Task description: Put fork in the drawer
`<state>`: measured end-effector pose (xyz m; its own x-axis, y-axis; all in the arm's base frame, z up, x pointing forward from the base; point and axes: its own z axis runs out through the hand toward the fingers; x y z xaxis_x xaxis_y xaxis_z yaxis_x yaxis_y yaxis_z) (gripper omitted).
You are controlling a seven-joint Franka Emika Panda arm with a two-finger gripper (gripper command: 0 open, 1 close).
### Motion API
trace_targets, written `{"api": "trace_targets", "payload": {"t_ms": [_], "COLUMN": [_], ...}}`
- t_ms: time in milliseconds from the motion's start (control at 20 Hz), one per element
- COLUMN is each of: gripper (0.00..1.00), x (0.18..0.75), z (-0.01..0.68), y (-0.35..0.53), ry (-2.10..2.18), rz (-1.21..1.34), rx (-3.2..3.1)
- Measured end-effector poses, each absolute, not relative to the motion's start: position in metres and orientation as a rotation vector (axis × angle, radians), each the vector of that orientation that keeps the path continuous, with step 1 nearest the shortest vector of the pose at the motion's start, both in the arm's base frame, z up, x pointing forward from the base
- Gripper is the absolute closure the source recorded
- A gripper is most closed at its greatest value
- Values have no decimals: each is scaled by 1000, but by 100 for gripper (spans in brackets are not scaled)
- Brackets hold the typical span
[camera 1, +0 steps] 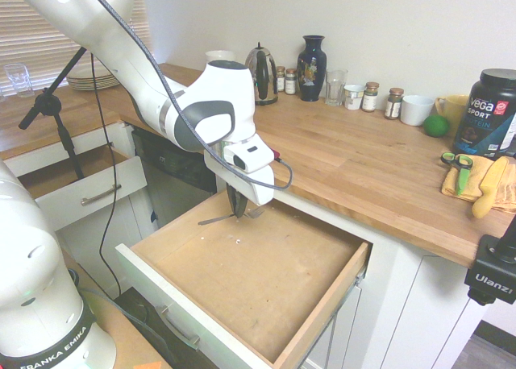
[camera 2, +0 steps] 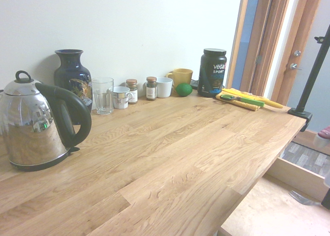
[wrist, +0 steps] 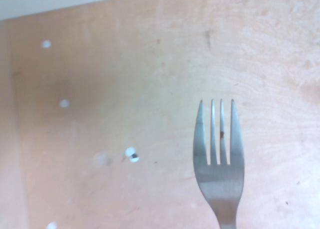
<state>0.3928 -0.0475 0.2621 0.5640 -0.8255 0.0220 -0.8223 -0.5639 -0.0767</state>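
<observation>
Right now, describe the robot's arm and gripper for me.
The arm is white with rounded joints, grey bands and a dark cable along it; "FRANKA EMIKA" is lettered on its dark base ring. The gripper has dark fingers below a white housing.

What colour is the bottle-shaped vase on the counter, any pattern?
Dark blue vase with a gold-toned decorative pattern; shows best in the second exterior view.

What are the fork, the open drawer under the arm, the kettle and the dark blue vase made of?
Fork: metal, likely brushed steel; soft grey sheen.
Drawer: pale wood or board bottom, wood-look sides with visible edges, white front, metal-look handle.
Kettle: polished metal with mirror-like reflections; black handle, probably plastic.
Vase: probably glazed ceramic, glossy highlights; glass possible.
</observation>
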Motion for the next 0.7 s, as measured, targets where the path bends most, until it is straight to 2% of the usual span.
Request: {"api": "trace_targets", "payload": {"t_ms": [400,700], "gripper": [100,100], "x": [400,426], "z": [208,188], "y": [-53,-54], "ry": [1453,1459], "rz": [-42,-18], "rx": [-2738,-2743]}}
